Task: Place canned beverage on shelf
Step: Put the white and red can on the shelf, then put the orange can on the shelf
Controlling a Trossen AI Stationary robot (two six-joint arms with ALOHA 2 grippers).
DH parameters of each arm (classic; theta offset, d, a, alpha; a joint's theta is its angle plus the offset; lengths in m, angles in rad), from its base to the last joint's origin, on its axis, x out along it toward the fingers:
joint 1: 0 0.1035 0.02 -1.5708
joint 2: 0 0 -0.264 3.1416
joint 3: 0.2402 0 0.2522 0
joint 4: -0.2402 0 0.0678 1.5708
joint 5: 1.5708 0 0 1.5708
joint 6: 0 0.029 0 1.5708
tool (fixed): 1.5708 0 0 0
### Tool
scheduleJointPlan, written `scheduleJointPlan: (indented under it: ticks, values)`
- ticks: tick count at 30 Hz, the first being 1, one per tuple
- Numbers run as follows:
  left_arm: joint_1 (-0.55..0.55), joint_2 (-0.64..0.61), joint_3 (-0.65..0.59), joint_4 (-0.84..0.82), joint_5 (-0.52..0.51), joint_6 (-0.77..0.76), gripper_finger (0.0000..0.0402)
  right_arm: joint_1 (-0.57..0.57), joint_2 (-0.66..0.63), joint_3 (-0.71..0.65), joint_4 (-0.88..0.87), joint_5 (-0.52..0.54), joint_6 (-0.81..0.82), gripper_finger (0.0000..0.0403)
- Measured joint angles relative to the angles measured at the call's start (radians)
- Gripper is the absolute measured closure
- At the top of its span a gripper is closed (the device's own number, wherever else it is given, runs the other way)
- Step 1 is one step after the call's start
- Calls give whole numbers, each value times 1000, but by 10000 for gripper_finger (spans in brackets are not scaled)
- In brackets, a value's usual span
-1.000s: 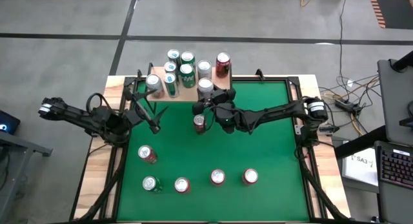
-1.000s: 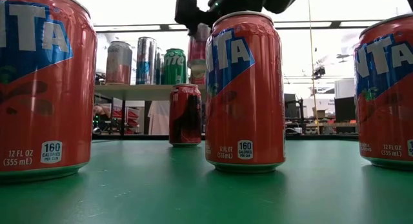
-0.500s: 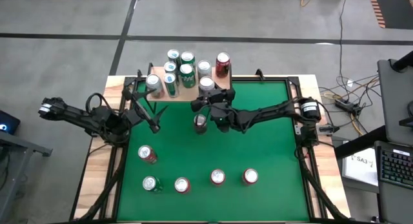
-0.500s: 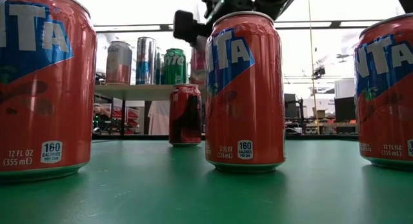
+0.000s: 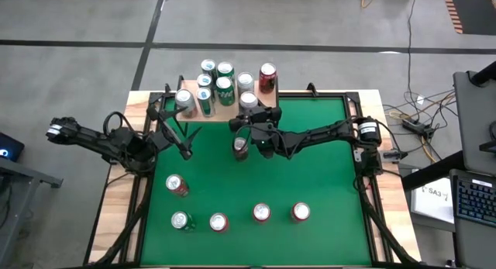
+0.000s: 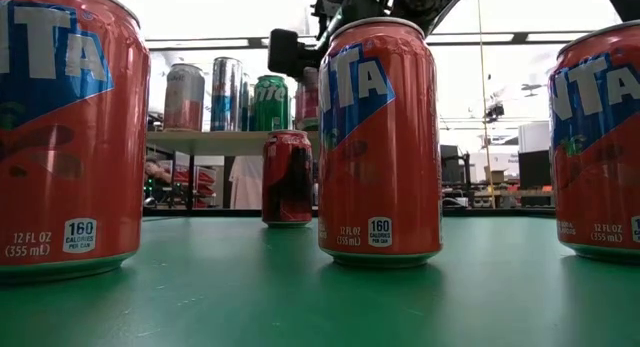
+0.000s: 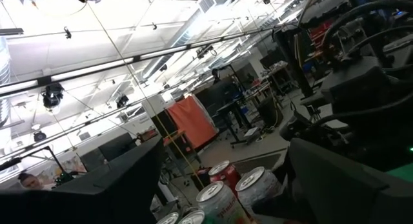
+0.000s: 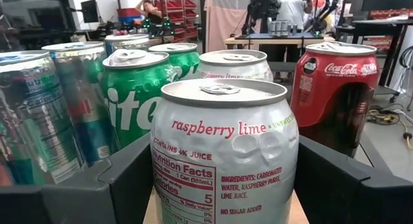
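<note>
Green bench bearing six upright cans: a dark red can toward the far middle, a red can left of centre, and a near row of four cans. Small light-wood shelf at the far edge, left of middle, crowded with upright cans: green, silver, one red cola.

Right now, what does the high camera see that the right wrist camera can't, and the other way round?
Only the high view: the green table, red cans standing on it, and the left pincer waiting open by its left side. Only the right wrist view: the words raspberry lime on the nearest can. Both: the shelf crowded with cans, with the right pincer at its table side.
</note>
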Motion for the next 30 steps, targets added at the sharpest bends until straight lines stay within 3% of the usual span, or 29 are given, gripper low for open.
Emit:
scheduleJointPlan:
  ticks: [7, 16, 30]
  values:
    - [0, 0, 0, -1, 0, -5, 82, -17, 0, 0, -6, -8, 9, 106]
    - [0, 4, 0, -2, 0, 3, 82, -19, 0, -3, -12, -9, 25, 43]
    - [0, 6, 0, -3, 0, 4, 82, -15, -4, 45, 0, 0, -73, 38]
